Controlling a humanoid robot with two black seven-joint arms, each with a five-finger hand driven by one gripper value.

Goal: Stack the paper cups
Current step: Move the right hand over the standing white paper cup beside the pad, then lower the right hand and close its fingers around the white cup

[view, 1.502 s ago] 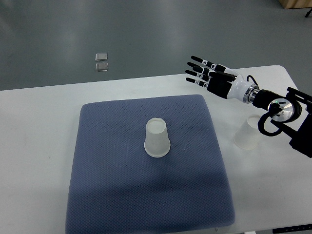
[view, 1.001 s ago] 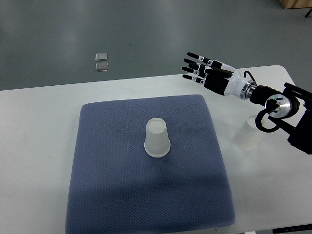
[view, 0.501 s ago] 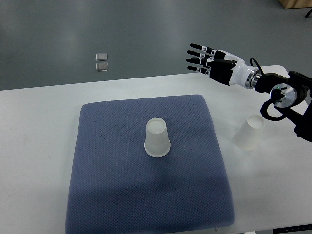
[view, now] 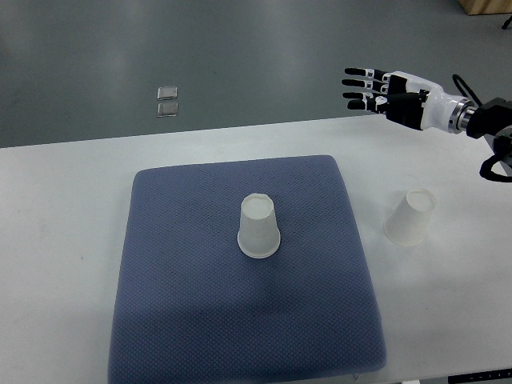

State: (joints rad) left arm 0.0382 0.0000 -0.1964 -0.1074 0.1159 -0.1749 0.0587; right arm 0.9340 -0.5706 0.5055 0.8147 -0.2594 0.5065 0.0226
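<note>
A white paper cup (view: 258, 227) stands upside down near the middle of a blue-grey mat (view: 184, 304). A second white paper cup (view: 410, 216) stands upside down on the white table (view: 64, 208), right of the mat. My right hand (view: 374, 88) is at the upper right, above the table's far edge, fingers spread and empty. It is well above and apart from the second cup. The left arm is out of view.
Two small square pieces (view: 166, 102) lie on the grey floor beyond the table's far edge. The mat covers the middle of the table; bare table shows on its left and right.
My right hand has moved up and to the right, away from the mat's corner and out over the table's far edge. The cup on the right is now fully uncovered. Neither cup has moved.
</note>
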